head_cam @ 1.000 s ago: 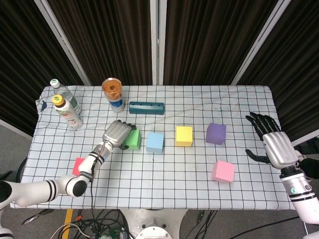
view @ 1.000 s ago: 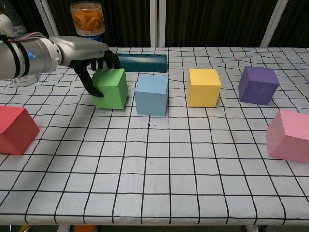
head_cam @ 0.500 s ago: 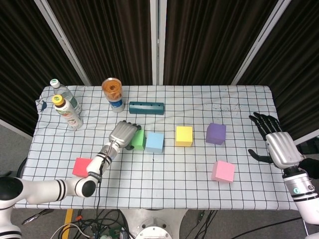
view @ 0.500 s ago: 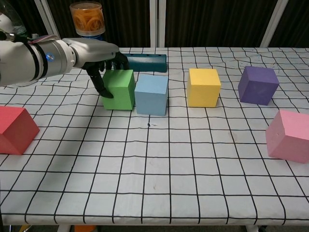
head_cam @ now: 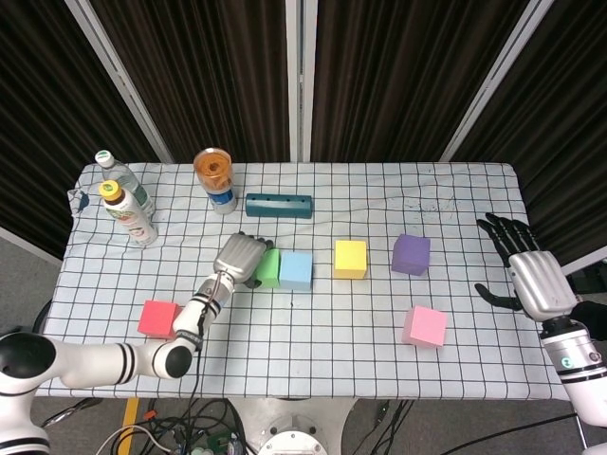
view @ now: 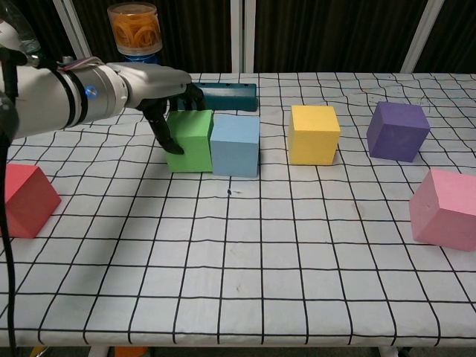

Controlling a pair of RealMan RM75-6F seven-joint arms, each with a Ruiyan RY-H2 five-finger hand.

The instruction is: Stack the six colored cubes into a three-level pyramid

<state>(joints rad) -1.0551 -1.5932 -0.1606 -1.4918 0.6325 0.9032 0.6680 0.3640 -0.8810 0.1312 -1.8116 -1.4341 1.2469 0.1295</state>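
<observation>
The green cube stands flush against the left face of the blue cube. My left hand grips the green cube, fingers over its top and back, thumb on its left face. To the right, the yellow cube and purple cube continue the row with gaps between them. Nearer me lie the pink cube at the right and the red cube at the left. My right hand hangs open over the table's right end.
A dark teal box lies just behind the green and blue cubes. An orange-filled jar and two bottles stand at the back left. The checked cloth covers the table.
My left hand has slid the green cube rightward until it meets the blue cube. The right hand has drifted slightly right.
</observation>
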